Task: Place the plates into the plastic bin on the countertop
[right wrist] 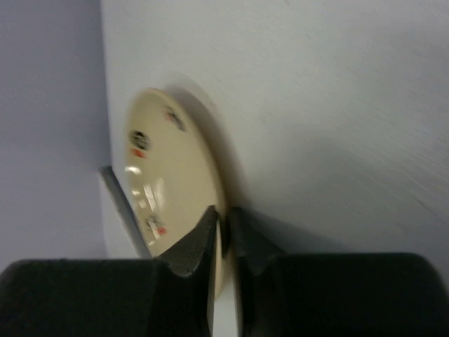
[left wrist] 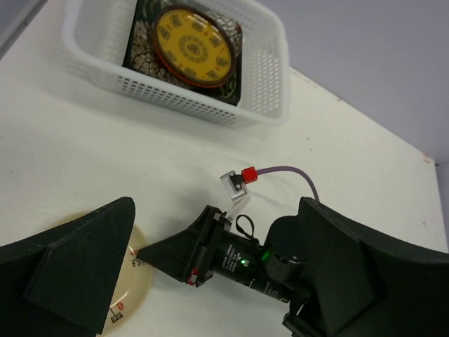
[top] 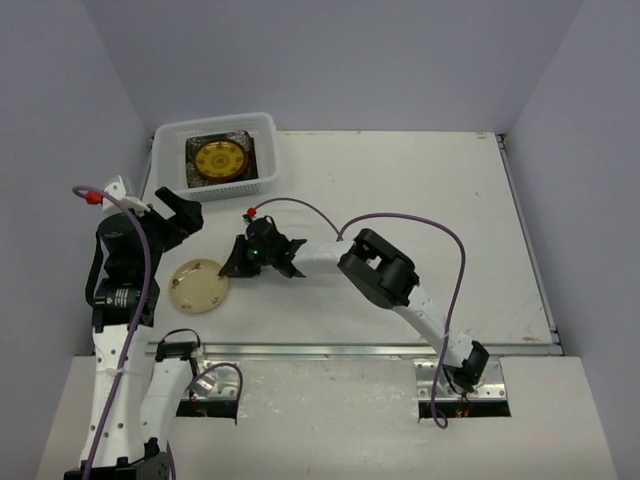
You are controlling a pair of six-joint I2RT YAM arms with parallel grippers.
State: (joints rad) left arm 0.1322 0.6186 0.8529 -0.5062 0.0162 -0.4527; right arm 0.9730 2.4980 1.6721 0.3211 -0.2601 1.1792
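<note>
- The right gripper (right wrist: 223,219) is down low on the countertop (top: 400,190). Its jaws are pinched almost closed, with the near rim of the cream plate (right wrist: 168,189) caught between them.
- The rest of that plate lies flat just past the jaw tips.
- The left gripper (top: 178,213) hangs up in the air. Its jaws are wide apart and hold nothing.
- The plastic bin (left wrist: 175,105) is well ahead of the left jaws. Inside it, a yellow-patterned plate (left wrist: 191,48) lies on top of a dark flowered plate (left wrist: 137,53).
- I think the step now is picking up the cream plate. It is the only plate I can see outside the bin.
- Next, the right jaws need to squeeze tight, lift the plate without letting it slip, and carry it to the middle of the countertop.
</note>
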